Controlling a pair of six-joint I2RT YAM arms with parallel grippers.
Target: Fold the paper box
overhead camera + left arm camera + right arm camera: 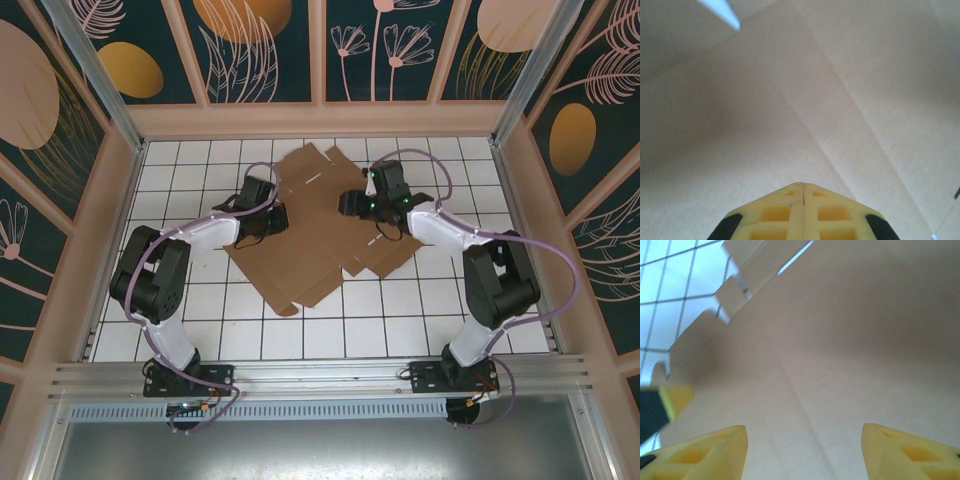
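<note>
Brown die-cut cardboard paper box: lying open on white gridded table (flaps spread) | left gripper: fingertips together over the sheet | right gripper: jaws apart, holding nothing

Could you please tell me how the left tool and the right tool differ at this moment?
The left tool is shut, while the right tool is open. The left tool is over the left side of the box, the right tool over its right side. Both have yellow fingers above the cardboard.
</note>
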